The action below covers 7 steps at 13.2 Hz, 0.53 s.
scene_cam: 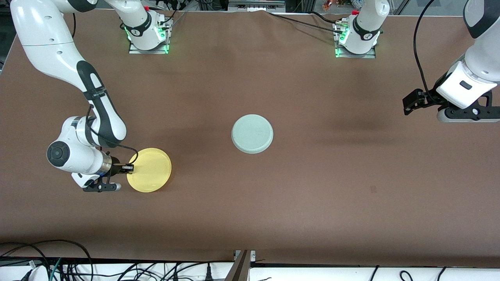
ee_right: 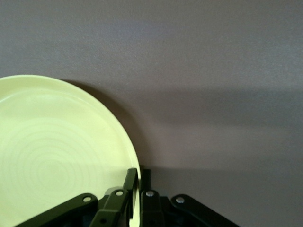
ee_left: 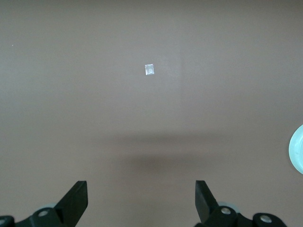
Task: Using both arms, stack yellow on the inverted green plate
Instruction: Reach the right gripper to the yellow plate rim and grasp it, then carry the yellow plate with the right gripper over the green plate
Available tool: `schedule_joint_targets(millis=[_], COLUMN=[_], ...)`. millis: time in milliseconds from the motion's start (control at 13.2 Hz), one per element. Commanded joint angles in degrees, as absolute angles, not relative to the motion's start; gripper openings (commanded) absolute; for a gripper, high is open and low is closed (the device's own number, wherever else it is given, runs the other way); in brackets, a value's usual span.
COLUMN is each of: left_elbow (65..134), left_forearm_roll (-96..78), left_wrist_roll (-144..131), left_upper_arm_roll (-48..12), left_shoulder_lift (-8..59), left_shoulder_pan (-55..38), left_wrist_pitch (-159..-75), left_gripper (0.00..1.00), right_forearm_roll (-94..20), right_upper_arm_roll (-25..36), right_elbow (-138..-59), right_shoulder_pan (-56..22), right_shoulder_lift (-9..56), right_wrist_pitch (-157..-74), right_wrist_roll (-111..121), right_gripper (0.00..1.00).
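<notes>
The yellow plate (scene_cam: 150, 170) lies toward the right arm's end of the table, nearer the front camera than the green plate. My right gripper (scene_cam: 131, 168) is shut on its rim, one finger inside and one outside; the right wrist view shows the gripper (ee_right: 139, 175) and the plate (ee_right: 57, 161) with a shadow under its edge. The pale green plate (scene_cam: 252, 133) lies upside down at the table's middle, flat underside up. Its edge shows in the left wrist view (ee_left: 297, 150). My left gripper (scene_cam: 408, 103) is open and empty, up over the left arm's end of the table (ee_left: 141, 189).
A small pale tape mark (scene_cam: 373, 189) is on the brown table below the left gripper, also in the left wrist view (ee_left: 149, 69). Both arm bases (scene_cam: 148, 35) stand along the table's back edge. Cables hang past the front edge.
</notes>
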<state>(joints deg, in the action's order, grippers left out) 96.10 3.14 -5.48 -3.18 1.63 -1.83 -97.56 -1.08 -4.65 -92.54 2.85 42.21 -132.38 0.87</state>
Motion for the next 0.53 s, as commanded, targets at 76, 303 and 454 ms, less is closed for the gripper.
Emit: schedule_joint_targets(millis=[76, 303, 454], left_elbow=[96.42, 96.42, 96.42], left_forearm_roll=[2.37, 2.37, 2.37], left_wrist_roll=[-4.31, -4.31, -4.31], left_upper_arm_roll=[-3.25, -3.25, -3.25], left_shoulder_lift=[0.88, 0.88, 0.88], left_shoulder_pan=[-1.67, -1.67, -1.67], left_wrist_pitch=[-96.94, -96.94, -96.94], left_gripper=[1.0, 1.0, 1.0], right_forearm_roll=[-1.49, -1.58, -1.76], right_upper_arm_roll=[-8.95, -15.97, -20.81], right_elbow=[-92.82, -92.72, -92.72], right_shoulder_pan=[2.72, 2.72, 2.72], right_shoulder_lift=[37.36, 35.86, 35.25], right_wrist_pitch=[-126.23, -124.19, -124.1], right_wrist_roll=[-10.24, -21.67, -28.88], right_gripper=[0.0, 0.0, 0.0])
